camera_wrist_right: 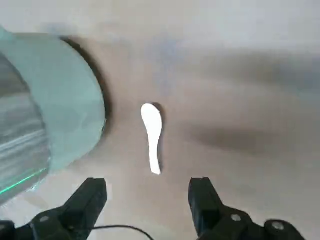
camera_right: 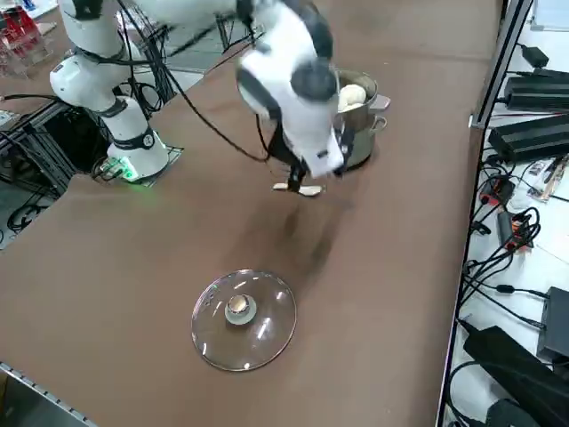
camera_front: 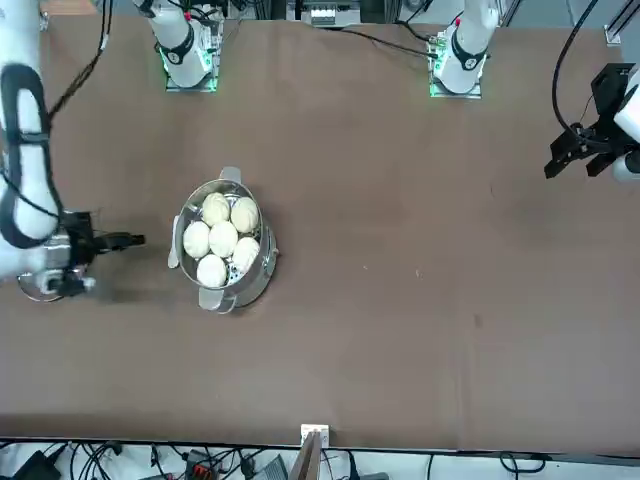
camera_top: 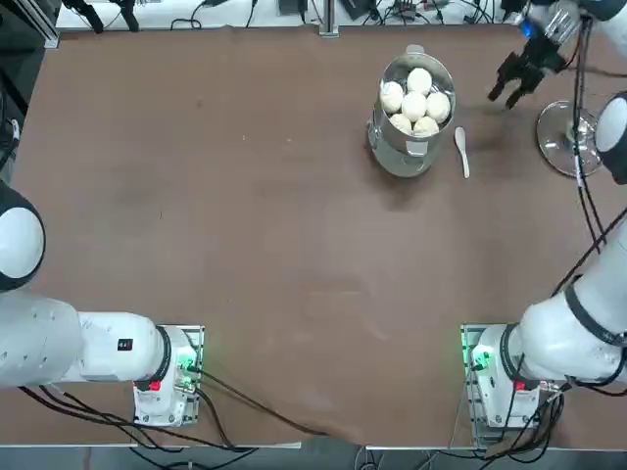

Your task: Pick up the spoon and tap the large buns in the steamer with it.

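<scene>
One steamer (camera_top: 415, 147) at upper right of the top view holds six large buns (camera_top: 414, 105). One spoon (camera_top: 461, 150) lies on the bench (camera_top: 245, 215) just right of it, long axis vertical in frame, bowl uppermost. The right end effector (camera_top: 511, 90) hovers further right, spread wide, empty.

The right arm reaches out, its hand (camera_wrist_right: 148, 192) hovering with fingers spread.

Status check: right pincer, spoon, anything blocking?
Right pincer open, empty, above the table. Spoon flat on table beside steamer, untouched. Glass lid lies apart; nothing blocking.
</scene>
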`<state>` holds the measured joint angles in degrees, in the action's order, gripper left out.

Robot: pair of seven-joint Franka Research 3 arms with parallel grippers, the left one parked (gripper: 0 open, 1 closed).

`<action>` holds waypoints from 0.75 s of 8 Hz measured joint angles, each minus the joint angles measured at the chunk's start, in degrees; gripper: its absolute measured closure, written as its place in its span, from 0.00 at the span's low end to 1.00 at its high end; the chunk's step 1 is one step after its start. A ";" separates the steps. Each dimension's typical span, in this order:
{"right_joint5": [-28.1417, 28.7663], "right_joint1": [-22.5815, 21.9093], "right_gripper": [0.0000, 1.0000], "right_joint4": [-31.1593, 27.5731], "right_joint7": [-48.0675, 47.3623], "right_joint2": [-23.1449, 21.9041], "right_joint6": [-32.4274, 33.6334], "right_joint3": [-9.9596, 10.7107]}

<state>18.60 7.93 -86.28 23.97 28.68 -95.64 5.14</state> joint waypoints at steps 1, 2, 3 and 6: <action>-2.99 -0.23 0.00 1.49 -2.11 -3.46 0.16 -0.12; -6.57 -0.94 0.00 2.74 -4.70 -6.54 0.40 -0.44; -10.78 -2.52 0.00 3.43 -7.87 -9.54 0.56 -0.72; -16.37 -7.98 0.00 3.78 -18.42 -17.27 3.48 -0.97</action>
<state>2.23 -0.05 -82.49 5.55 11.42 -92.16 4.17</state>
